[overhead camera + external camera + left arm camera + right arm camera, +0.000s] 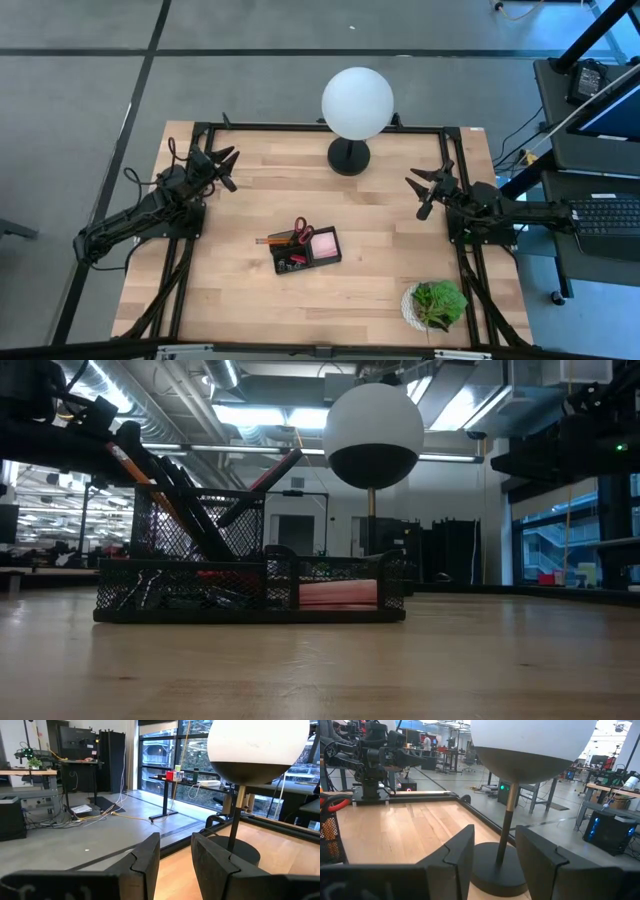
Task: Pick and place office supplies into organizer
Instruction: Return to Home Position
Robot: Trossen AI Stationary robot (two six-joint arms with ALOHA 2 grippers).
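The black mesh organizer (306, 250) sits near the table's middle, also in the low view (250, 585). Red-handled scissors (301, 231), an orange pencil (270, 240) and dark pens stand slanted in its tall cup (195, 525); the pink sticky-note pad (325, 243) lies in one low compartment, and small red and dark items (293, 262) lie in another. My left gripper (226, 170) hovers open near the table's far-left corner. My right gripper (428, 192) hovers open by the right edge. Both are far from the organizer.
A white globe lamp (357, 102) on a round black base (349, 157) stands at the far middle, between the two grippers. A green potted plant (436, 305) sits at the near-right corner. Bare wood (240, 210) lies between the organizer and each arm.
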